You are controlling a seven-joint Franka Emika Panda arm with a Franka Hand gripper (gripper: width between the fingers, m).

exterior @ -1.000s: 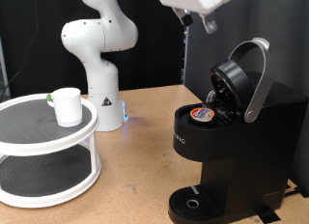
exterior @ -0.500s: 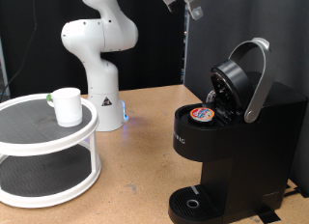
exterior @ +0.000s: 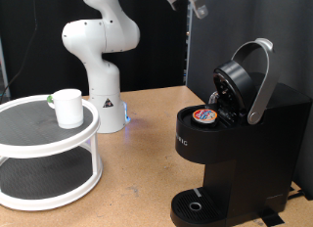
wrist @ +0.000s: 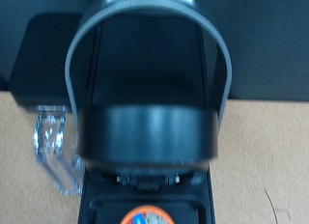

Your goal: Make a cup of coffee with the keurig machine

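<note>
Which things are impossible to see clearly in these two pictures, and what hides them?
- Gripper: exterior view, cut off by the top edge; fingers absent from the wrist view.
- Coffee pod: wrist view, cut by the picture's edge and blurred; print too small in the exterior view.
- Cup interior: exterior view, hidden by its own wall.
- Keurig machine drip tray: partly cut off at the bottom.

Exterior view: even, fairly bright indoor light against a black backdrop, sharp overall. Soft shadows under the white tiered stand (exterior: 49,139); small blue glow at the robot base (exterior: 128,115). Glossy highlights on the keurig machine (exterior: 245,139). Wrist view: noticeably soft and blurred, the lid handle (wrist: 150,50) and dark housing out of focus, black areas crushed, wood surface (wrist: 261,156) evenly lit.
</note>
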